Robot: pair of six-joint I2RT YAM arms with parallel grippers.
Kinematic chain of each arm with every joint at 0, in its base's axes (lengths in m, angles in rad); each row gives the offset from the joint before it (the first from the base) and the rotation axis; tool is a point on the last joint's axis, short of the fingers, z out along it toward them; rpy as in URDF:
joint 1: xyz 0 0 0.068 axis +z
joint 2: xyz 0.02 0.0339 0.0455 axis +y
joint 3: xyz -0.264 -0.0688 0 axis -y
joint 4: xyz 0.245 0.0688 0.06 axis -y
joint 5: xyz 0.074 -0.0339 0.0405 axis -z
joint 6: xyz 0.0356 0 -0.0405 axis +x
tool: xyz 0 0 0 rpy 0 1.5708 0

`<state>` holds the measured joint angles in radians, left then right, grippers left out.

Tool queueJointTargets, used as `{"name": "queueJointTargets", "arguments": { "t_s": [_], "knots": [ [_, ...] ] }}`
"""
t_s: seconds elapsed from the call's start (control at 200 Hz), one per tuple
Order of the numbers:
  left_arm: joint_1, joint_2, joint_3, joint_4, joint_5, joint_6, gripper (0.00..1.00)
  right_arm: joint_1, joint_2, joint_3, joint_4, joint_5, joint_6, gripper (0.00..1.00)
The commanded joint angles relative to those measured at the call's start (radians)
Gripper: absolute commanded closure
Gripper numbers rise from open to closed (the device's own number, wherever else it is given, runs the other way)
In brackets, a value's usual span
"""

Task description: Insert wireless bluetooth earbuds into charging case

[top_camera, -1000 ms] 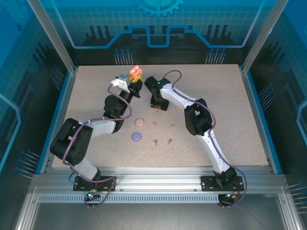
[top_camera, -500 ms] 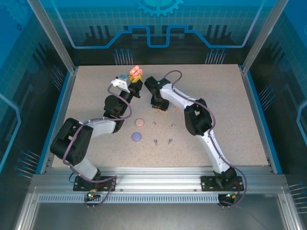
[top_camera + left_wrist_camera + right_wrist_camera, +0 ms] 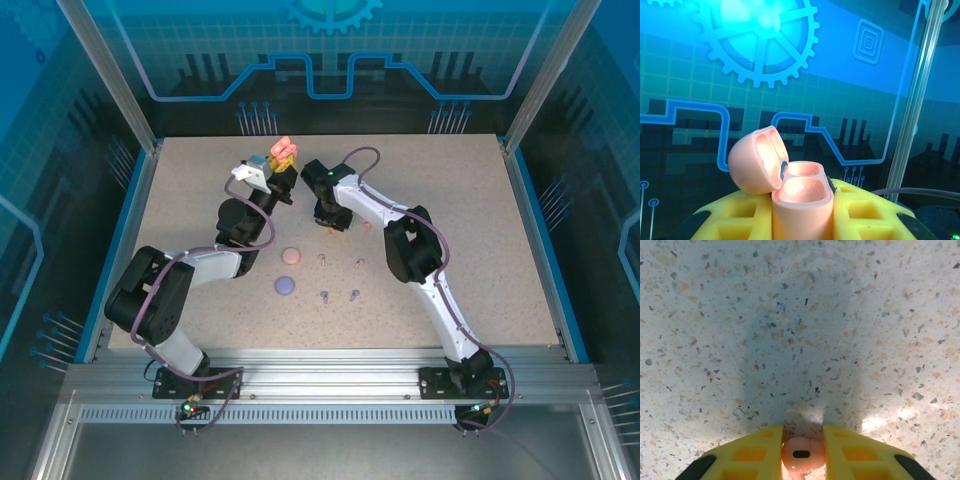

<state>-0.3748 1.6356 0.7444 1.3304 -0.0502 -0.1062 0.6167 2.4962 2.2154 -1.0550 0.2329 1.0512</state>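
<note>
The pale pink case (image 3: 291,256), a smooth closed pebble, lies mid-desk and serves as the marker for the rest.

Beyond it, toward the far edge and lifted off the desk (image 3: 480,220), the left hand (image 3: 277,163) is clenched on the coral charging case (image 3: 802,202). The case is a glossy rounded shell standing upright between ribbed yellow pads (image 3: 865,215). Its domed lid (image 3: 757,160) is swung open to one side, baring two hollow moulded wells.

Beyond the pale pink case and to its right, the right hand (image 3: 334,222) is low over the desk, grasping a coral bud (image 3: 802,454). The bud is a small smooth bulb with a dark oval slot, pinched between yellow fingers (image 3: 752,452). I cannot tell whether it touches the surface. The desk is matte, pale stone-like, flecked with tan and grey.

A second coral bud (image 3: 367,227) lies farther right of that hand. The two pale pink buds (image 3: 322,259) sit just right of the pale pink case. The purple case (image 3: 284,286) lies just nearer than it, with two purple buds (image 3: 324,295) to that case's right.
</note>
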Motion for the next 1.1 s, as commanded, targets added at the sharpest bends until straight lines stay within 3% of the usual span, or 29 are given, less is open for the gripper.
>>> {"name": "queueJointTargets", "arguments": {
  "t_s": [0.0, 0.685, 0.915, 1.096],
  "knots": [
    [0.008, 0.005, 0.006, 0.048, 0.029, -0.009, 1.0, 0.022, -0.062, -0.07, 0.051, 0.008, 0.015, 0.76],
    [0.009, -0.057, 0.094, -0.035, 0.164, 0.001, 1.0, -0.084, -0.377, -0.289, 0.195, 0.06, -0.077, 0.77],
    [0.002, -0.074, 0.108, -0.06, 0.235, 0.034, 1.0, -0.134, -0.561, -0.387, 0.308, 0.051, -0.178, 0.77],
    [-0.022, -0.066, 0.131, -0.056, 0.225, 0.094, 1.0, -0.144, -0.727, -0.435, 0.449, 0.034, -0.291, 0.76]
  ]
}}
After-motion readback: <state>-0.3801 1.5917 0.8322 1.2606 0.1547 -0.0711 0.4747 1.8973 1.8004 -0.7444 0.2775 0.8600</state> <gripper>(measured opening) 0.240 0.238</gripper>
